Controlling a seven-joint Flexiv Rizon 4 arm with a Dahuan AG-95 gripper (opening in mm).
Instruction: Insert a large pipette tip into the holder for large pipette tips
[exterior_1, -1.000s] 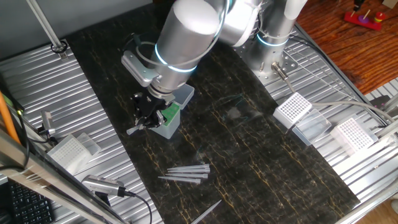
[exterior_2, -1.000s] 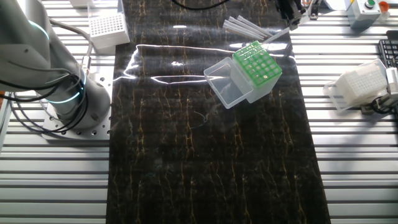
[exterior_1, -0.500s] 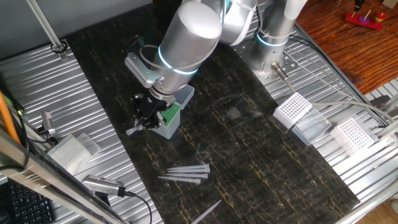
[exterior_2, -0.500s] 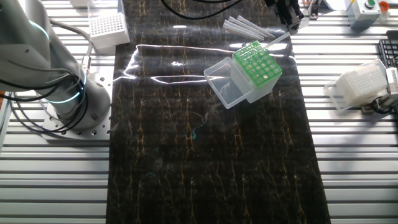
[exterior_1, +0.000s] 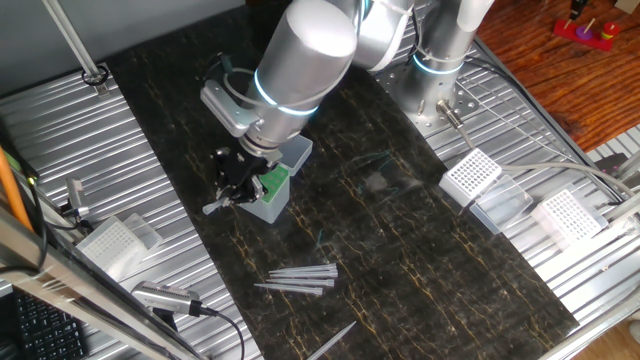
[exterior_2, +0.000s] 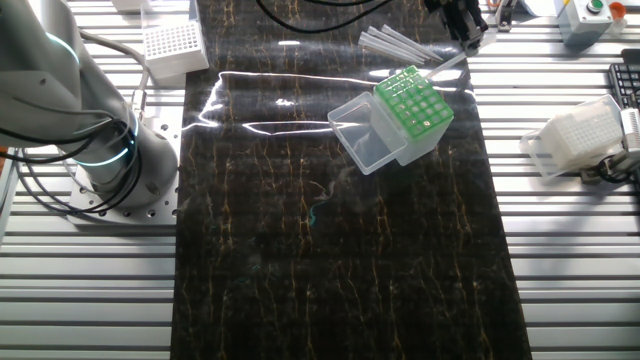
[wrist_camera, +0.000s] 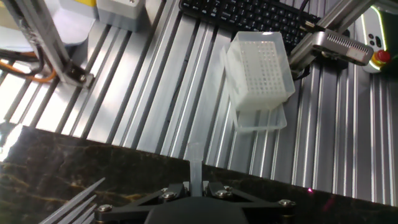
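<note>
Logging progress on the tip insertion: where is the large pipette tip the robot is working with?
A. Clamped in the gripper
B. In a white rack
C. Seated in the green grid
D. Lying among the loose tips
A: in the hand view the pipette tip sticks out from between the closed fingers of the gripper, not yet in the holder.

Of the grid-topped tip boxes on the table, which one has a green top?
The holder for large pipette tips, standing on the dark mat beside the gripper. The other racks have white grids and sit on the ribbed metal.
</note>
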